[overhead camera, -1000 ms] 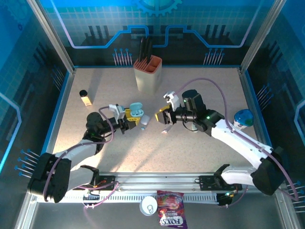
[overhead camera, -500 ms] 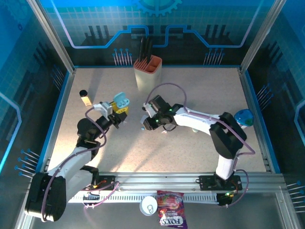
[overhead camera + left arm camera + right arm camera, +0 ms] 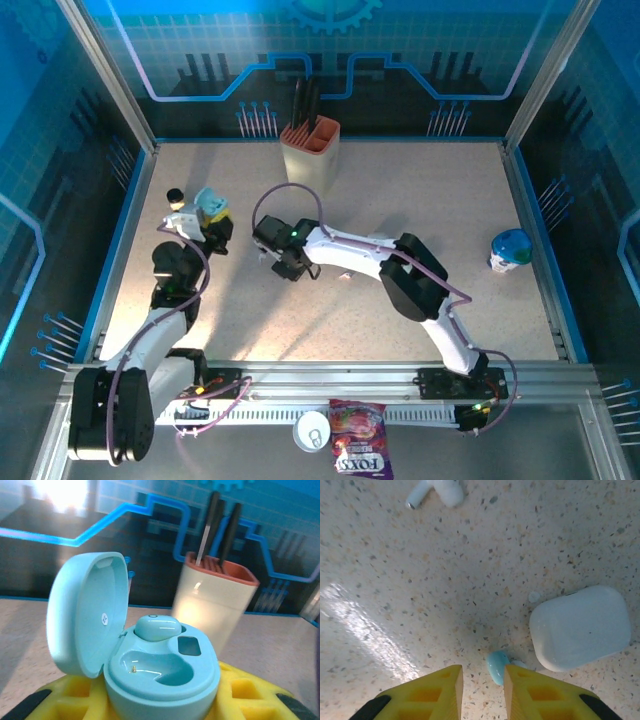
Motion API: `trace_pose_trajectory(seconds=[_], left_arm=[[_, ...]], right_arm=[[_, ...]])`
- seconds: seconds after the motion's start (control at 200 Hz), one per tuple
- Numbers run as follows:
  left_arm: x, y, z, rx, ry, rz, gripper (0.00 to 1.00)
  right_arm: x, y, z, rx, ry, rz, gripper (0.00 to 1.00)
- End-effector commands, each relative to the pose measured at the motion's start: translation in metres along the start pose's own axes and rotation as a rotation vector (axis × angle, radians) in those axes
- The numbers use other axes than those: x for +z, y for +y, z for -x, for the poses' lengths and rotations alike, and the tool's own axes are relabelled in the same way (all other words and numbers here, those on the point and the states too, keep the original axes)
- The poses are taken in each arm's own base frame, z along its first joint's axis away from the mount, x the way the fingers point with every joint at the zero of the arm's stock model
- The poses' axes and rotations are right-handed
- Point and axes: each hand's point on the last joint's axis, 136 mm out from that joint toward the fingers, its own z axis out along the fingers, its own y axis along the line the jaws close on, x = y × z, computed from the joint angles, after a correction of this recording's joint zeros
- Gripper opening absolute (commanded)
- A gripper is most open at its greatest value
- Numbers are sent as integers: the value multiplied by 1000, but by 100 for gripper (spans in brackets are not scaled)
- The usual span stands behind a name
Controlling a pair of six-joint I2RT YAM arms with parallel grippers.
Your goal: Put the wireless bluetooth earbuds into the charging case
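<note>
**A:** Where's the teal case (image 3: 165,680)?

**B:** In the left gripper (image 3: 213,222); its yellow fingers (image 3: 75,692) are closed against the base, holding it near the desk's (image 3: 430,190) left edge, in the far half; the lid stands open.

**A:** Anything inside?

**B:** A seated bud (image 3: 156,626), teal, fills the far socket; the near socket is bare.

**A:** And the right gripper (image 3: 482,672)?

**B:** It is low over the desk, left of centre, pointing down; the jaws are narrowly apart with nothing pinched. A loose bud (image 3: 497,667), also teal, lies on the desk at the mouth of the jaws, by the right-hand finger; whether they touch I cannot tell.

**A:** What else lies there?

**B:** A white case (image 3: 580,627), shut, lies flat just beside the loose bud; a tiny white bit (image 3: 534,596) is near its edge; a white bud (image 3: 437,490) lies well apart, farther out. A holder (image 3: 310,152) stands at the middle of the far edge.
</note>
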Motion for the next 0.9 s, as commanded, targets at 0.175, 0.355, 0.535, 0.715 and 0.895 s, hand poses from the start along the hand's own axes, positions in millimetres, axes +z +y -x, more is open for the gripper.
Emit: trace_pose_trajectory(seconds=[0.175,0.355,0.535,0.715,0.895], left_arm=[[1,18,12,-75,-32,72,28],[1,16,11,-77,-30,62,28],[1,16,9,-82,-31,60,29],[3,14,9,-84,-29,41,29],[5,4,7,-80,-34,-24,29]], right_arm=[[13,-6,-14,-123,113,-124,28],[19,-6,-16,-143,128,-136,28],[19,-7,-14,-143,125,-141,26],[31,-5,-18,-147,153,-145,22],[25,-10,-17,-124,147,-150,16]])
